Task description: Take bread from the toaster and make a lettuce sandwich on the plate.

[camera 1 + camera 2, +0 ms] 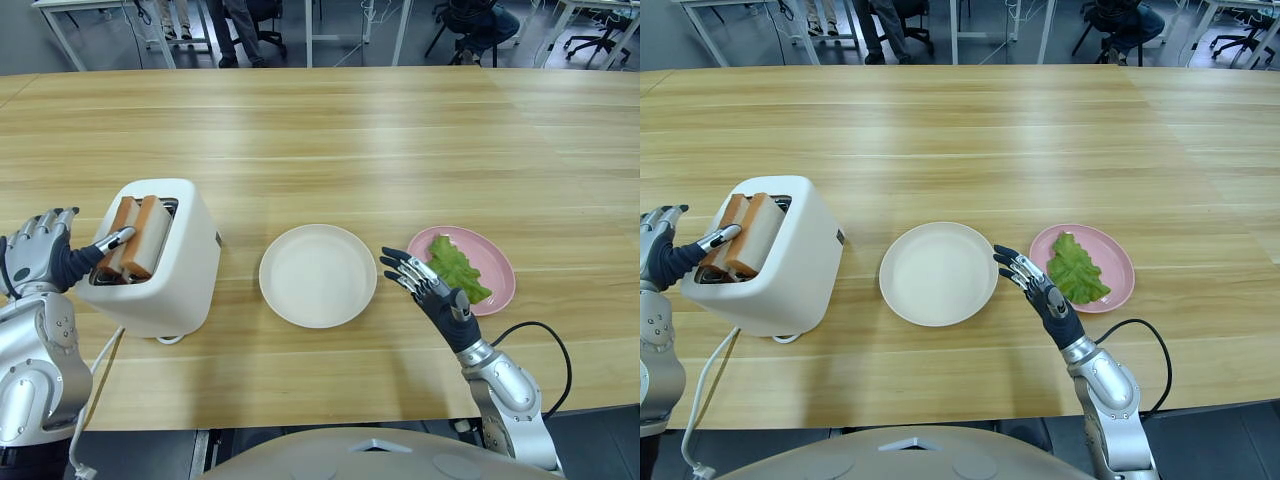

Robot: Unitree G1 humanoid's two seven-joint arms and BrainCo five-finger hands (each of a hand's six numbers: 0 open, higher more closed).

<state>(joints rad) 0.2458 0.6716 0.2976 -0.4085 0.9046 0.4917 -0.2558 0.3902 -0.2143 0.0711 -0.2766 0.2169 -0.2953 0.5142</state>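
Observation:
A white toaster (170,275) stands at the left with two slices of bread (135,237) sticking up from its slots. My left hand (45,250) is at the toaster's left side, one finger stretched onto the bread, the others spread; it holds nothing. An empty white plate (318,275) lies in the middle. To its right a pink plate (490,257) carries a lettuce leaf (457,266). My right hand (428,287) hovers open between the two plates, fingers spread toward the white one.
The toaster's white cord (95,380) trails off the front table edge at the left. A black cable (540,345) loops by my right forearm. Chairs and table legs stand beyond the far edge of the wooden table (330,140).

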